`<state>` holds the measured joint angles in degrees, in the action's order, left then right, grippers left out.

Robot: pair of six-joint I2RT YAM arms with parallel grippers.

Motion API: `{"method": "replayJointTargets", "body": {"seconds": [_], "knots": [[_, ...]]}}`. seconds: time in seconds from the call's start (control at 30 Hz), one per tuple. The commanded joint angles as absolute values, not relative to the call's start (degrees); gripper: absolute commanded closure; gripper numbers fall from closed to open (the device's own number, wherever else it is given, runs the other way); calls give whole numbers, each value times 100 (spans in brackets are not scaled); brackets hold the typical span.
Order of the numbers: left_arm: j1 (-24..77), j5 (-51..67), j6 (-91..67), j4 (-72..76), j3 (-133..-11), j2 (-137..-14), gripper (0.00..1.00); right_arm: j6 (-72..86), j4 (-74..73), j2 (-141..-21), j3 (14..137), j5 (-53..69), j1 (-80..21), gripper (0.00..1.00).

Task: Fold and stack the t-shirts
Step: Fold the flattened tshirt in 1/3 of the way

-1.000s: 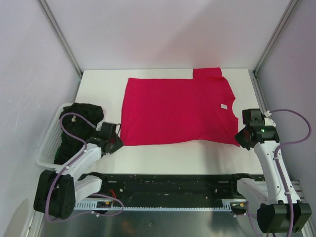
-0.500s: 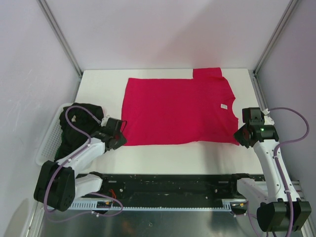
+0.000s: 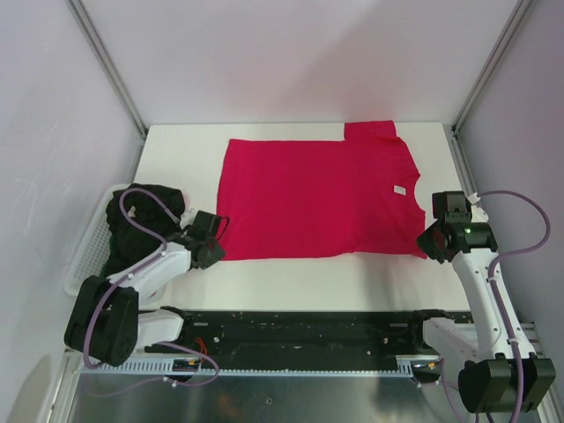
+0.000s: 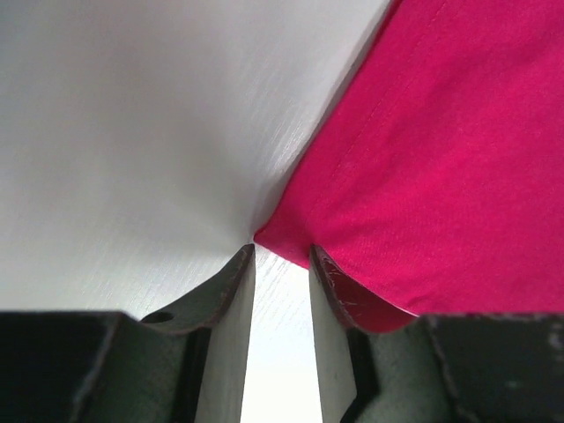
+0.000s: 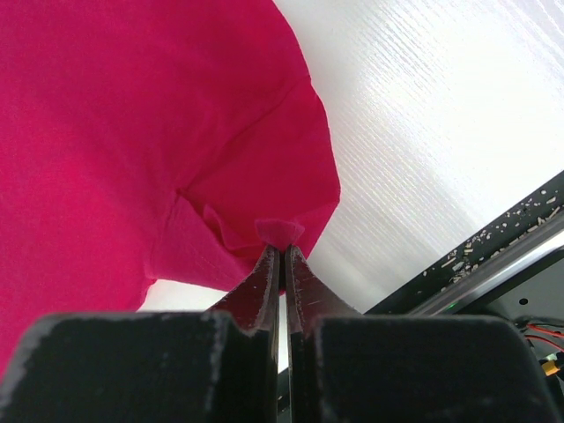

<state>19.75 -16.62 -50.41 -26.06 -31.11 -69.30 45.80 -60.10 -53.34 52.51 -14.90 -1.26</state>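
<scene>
The crimson t-shirt (image 3: 317,194) is spread flat across the middle of the desk (image 3: 291,278), with its collar toward 3 o'clock and one sleeve at 1 o'clock. The cloth looks smooth and the near edge straight. Its 4 o'clock corner is pinched in the closed jaws of the right gripper (image 5: 282,249), and a small tuft shows above the tips. The left gripper (image 4: 282,256) is set at the 8 o'clock corner, its jaws narrowly apart and the hem corner just at their tips, not yet clamped. Both near corners are probably being taken so that the edge can be lifted evenly for a fold. A dark t-shirt (image 3: 141,207) is heaped in the basket (image 3: 84,256) at 9 o'clock.
</scene>
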Motion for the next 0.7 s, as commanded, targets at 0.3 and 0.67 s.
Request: {"method": "replayJointTargets", "body": {"seconds": [0.3,0.67], "knots": [[2006,-1978,-4949,-2611,-3312,-6501,98,4276,-5934,-4929,5510,-1340,-105,100],[2041,-2239,-4294,-2650,-4484,-6750,100,3633,-4894,-6068,6298,-1533,-598,100]]}}
